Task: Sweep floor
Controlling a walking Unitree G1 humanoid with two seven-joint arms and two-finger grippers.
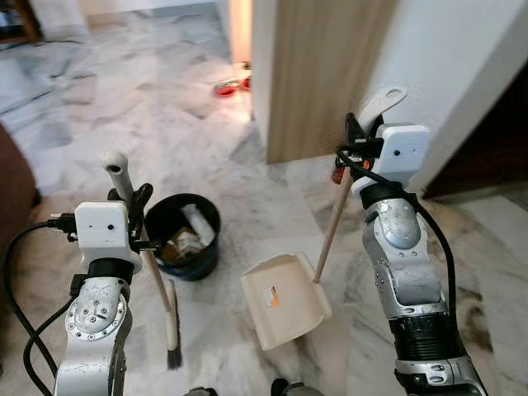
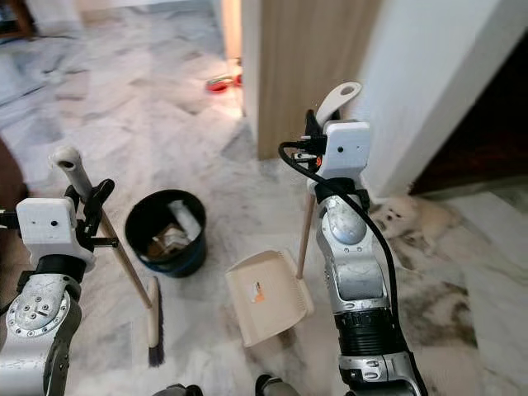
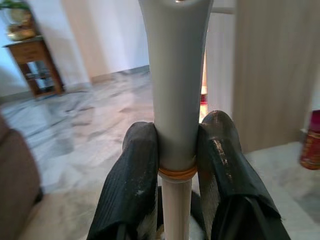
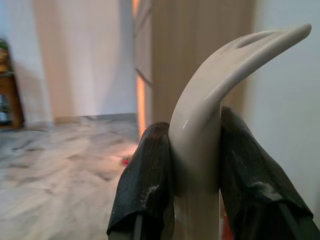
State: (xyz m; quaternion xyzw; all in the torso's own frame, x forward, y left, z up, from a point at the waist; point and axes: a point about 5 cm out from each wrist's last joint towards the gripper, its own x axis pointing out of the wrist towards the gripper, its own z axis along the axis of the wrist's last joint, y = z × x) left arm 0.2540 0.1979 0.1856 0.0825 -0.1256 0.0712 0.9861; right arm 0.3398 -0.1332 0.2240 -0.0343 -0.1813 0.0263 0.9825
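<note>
The left gripper (image 3: 176, 165) is clamped on the light, stiff broom (image 1: 157, 290), bristles down beside the bin (image 1: 183, 235), while the right gripper (image 4: 195, 165) pinches the smooth, possibly slippery handle of the dustpan (image 1: 285, 299) resting on the floor (image 1: 148, 124).

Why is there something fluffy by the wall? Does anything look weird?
A small white dog lies on the floor by the wall, close to the right gripper holding the dustpan. The floor nearby looks dirty. Otherwise nothing stands out.
</note>
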